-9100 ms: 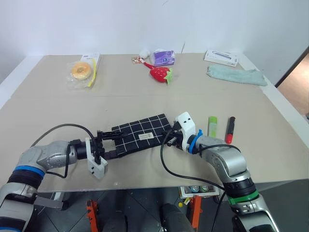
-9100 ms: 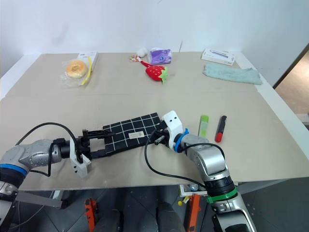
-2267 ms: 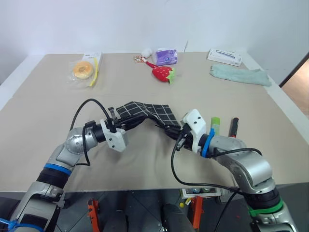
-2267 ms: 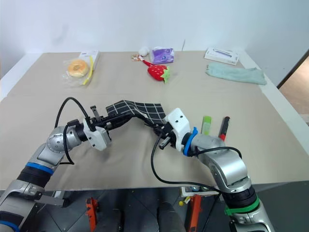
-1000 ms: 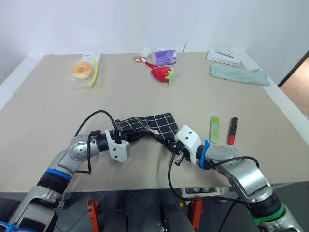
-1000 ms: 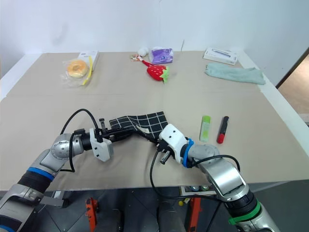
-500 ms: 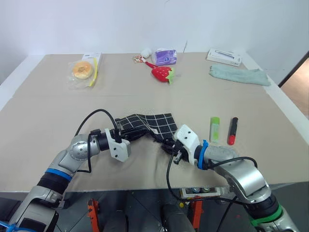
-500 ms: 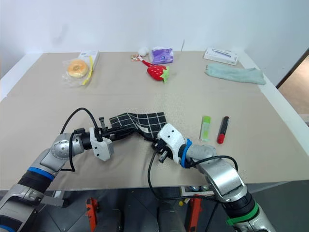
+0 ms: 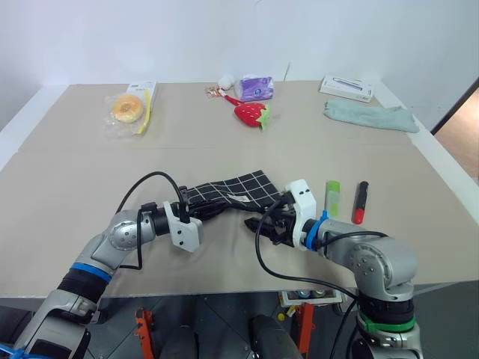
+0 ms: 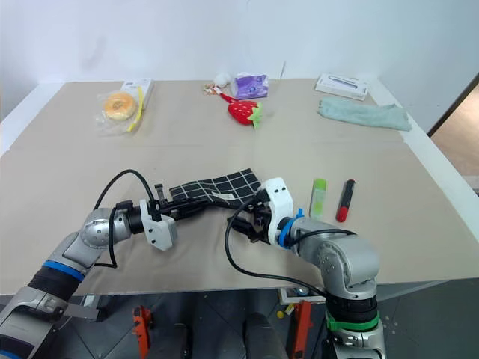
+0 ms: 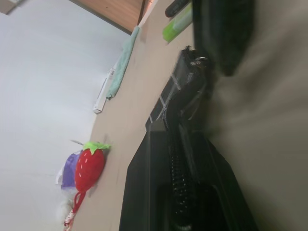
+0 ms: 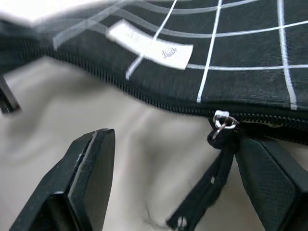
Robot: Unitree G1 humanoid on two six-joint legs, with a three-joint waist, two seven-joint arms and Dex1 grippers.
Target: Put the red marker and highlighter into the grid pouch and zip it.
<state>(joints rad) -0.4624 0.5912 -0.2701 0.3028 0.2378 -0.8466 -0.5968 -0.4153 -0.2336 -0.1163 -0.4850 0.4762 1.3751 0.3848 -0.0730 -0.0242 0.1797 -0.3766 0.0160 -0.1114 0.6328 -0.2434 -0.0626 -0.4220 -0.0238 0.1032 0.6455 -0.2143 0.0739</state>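
The left hand (image 9: 196,210) is pinching the grid pouch (image 9: 232,191) steady at nine o'clock; the right hand (image 12: 178,178), spread wide, is probably lining up on the zipper pull (image 12: 220,126).

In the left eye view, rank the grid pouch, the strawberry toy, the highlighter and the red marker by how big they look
1. grid pouch
2. strawberry toy
3. highlighter and red marker: similar length; the highlighter looks wider.

Grid pouch (image 9: 232,193): one
Red marker (image 9: 360,203): one
Highlighter (image 9: 331,199): one
Strawberry toy (image 9: 250,114): one
Green cloth (image 9: 368,116): one
Bagged donut (image 9: 126,108): one
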